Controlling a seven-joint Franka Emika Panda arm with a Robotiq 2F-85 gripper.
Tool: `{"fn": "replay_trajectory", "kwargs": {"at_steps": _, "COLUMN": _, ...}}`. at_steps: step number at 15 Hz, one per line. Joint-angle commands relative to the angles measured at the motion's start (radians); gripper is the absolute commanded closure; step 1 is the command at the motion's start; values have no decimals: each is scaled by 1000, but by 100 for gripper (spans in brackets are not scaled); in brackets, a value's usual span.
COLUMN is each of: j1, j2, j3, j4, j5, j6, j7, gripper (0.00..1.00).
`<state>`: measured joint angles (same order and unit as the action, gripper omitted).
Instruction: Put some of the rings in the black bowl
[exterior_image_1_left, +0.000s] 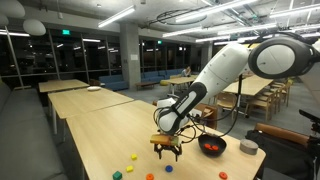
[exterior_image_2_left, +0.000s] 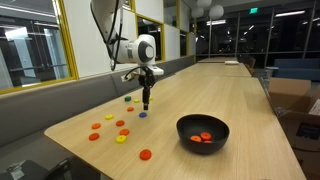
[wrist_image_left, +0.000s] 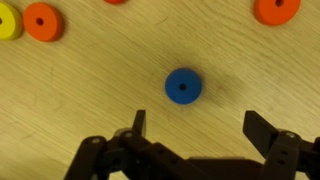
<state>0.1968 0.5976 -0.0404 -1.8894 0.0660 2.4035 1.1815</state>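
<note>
Gripper (wrist_image_left: 195, 120): jaws spread as wide as they go, with nothing between them, so you carry no ring. It points straight down over the table (exterior_image_2_left: 250, 100), low above the wood.

Blue ring (wrist_image_left: 183, 86): lies flat on the table, hole up. In the wrist view it sits just ahead of the open jaws, slightly off their midline and not yet between the fingertips. This looks like your present target.

Other rings, loose: an orange ring (wrist_image_left: 42, 21) and a yellow ring (wrist_image_left: 6, 20) lie side by side, well apart from the blue one. More are scattered over the table in an exterior view, among them an orange piece (exterior_image_2_left: 146, 154) near the table's edge.

Black bowl (exterior_image_2_left: 190, 141): upright on the table, well apart from the gripper. It already holds a few orange-red rings (exterior_image_2_left: 203, 137).

Step in hand: approach and alignment for another pick, with part of the task apparently done.

Next move calls for: shift until the blue ring is centred between the jaws, then lower until the fingertips straddle it and close. It is small and flat, so an off-centre closure may push it aside. Then lift and carry it over the bowl.
</note>
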Motion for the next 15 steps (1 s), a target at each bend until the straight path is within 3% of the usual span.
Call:
{"fn": "replay_trajectory", "kwargs": {"at_steps": 1, "j1": 39, "j2": 38, "j3": -23, "j4": 21, "j5": -34, "j6": 45, "j7": 45, "gripper": 0}}
{"fn": "replay_trajectory", "kwargs": {"at_steps": 15, "j1": 73, "j2": 34, "j3": -24, "j4": -48, "j5": -10, "j6": 175, "j7": 59, "gripper": 0}}
